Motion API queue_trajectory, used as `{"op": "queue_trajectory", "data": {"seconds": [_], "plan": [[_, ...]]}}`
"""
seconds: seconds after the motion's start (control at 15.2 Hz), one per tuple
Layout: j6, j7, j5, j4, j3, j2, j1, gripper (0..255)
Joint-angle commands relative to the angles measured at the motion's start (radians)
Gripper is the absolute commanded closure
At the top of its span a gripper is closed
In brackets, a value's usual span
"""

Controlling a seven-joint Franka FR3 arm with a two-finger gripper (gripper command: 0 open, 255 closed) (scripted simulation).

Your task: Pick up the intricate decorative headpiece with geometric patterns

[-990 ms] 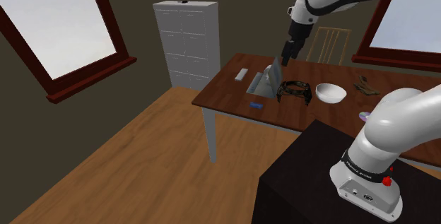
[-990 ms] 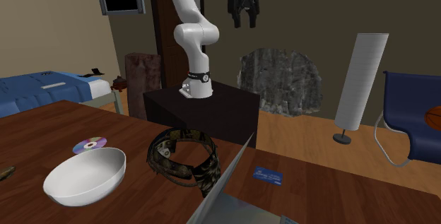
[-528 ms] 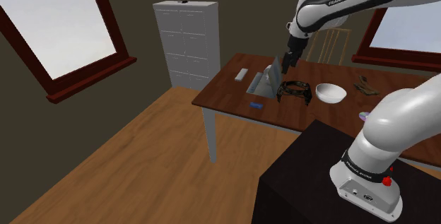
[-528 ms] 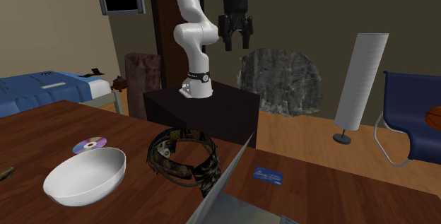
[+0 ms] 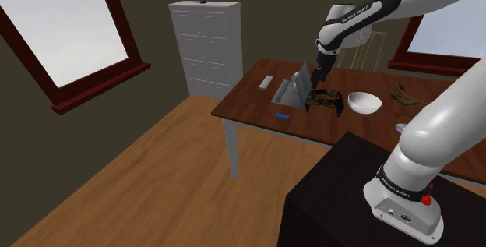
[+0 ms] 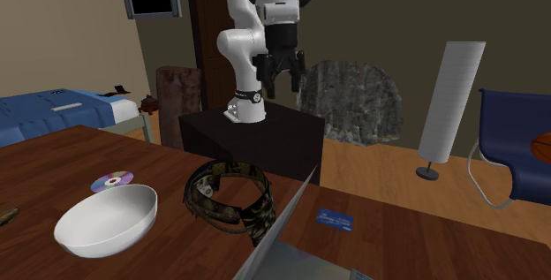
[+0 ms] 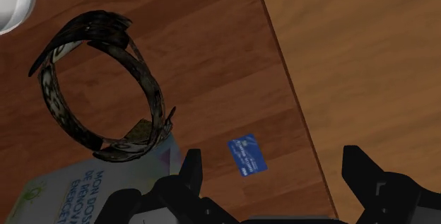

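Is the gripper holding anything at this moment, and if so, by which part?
Nothing is held. The gripper is open above the table, and the headpiece lies on the wood, untouched.

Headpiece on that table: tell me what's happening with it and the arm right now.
A white Franka arm is going for the dark, patterned, ring-shaped headpiece, which lies flat on the wooden table between a white bowl and a blue card. The black tool hovers above the table with its fingers apart, off to one side of the headpiece rather than over it. Nothing is held, and nothing touches the headpiece yet.
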Motion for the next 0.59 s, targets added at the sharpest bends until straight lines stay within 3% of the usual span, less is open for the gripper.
{"op": "queue_trajectory", "data": {"seconds": [0.0, 0.53], "plan": [[0.047, -0.049, 0.027, 0.025, -0.029, 0.081, -0.002, 0], [0.165, -0.269, 0.208, 0.171, -0.076, 0.398, -0.049, 0]]}}
